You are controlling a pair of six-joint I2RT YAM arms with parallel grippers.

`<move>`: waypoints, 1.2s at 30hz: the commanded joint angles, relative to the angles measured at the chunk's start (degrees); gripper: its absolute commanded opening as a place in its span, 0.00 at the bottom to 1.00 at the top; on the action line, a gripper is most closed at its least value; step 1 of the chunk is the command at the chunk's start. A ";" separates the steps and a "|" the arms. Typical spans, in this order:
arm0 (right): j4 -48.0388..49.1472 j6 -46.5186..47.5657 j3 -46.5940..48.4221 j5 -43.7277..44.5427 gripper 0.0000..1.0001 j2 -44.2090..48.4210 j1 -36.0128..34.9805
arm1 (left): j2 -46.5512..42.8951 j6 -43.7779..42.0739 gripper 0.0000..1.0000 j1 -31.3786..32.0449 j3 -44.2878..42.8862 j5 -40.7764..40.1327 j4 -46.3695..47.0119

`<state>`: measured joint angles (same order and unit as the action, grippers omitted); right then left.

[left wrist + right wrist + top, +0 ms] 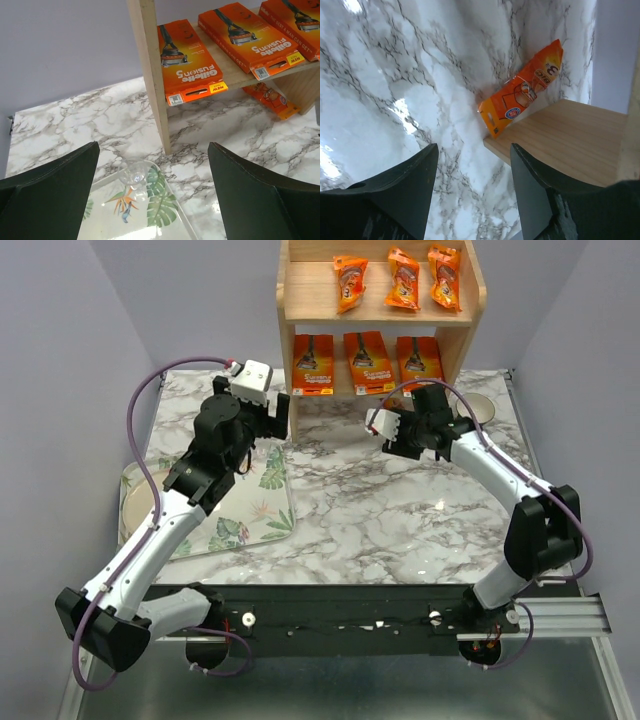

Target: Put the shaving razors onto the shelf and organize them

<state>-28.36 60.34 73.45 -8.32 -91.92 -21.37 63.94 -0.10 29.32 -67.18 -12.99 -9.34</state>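
Note:
The light wood shelf (470, 300) stands at the table's far edge. Three narrow orange razor packs (402, 280) lie on its upper tier and three wide orange razor cards (368, 360) on its lower tier; the cards also show in the left wrist view (190, 65). One more narrow orange pack (522, 95) lies on the marble, partly under the lower board (570, 140); it also shows in the left wrist view (265, 97). My left gripper (280, 415) (152, 150) is open and empty, left of the shelf front. My right gripper (392, 430) (472, 150) is open and empty, low before the shelf.
A leaf-print tray (262, 515) (145, 215) lies at the left under my left arm, with a plate lying on it. A round plate (486, 408) sits right of the shelf. The shelf's left side panel (150, 70) is close ahead of my left gripper.

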 commanded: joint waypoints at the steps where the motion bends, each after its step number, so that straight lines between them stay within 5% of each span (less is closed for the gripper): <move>1: -3.63 11.11 1.95 2.25 0.67 -5.01 2.38 | -2.24 3.35 0.99 -1.55 1.34 4.29 -0.50; 16: 5.41 29.74 6.36 9.72 0.66 -19.52 8.09 | -2.07 11.00 0.95 -7.35 1.35 11.06 -2.52; 28: 6.31 34.85 6.88 3.84 0.64 -21.02 9.85 | -1.80 11.44 0.94 -10.68 0.29 11.76 -3.22; 36: 0.76 32.75 8.81 -2.12 0.64 -18.21 10.99 | 0.92 15.83 0.84 -6.31 7.05 26.09 0.90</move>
<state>-23.94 93.69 80.55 -4.80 -112.27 -10.92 62.96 12.10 18.94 -65.32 3.79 -11.31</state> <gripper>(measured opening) 0.639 0.888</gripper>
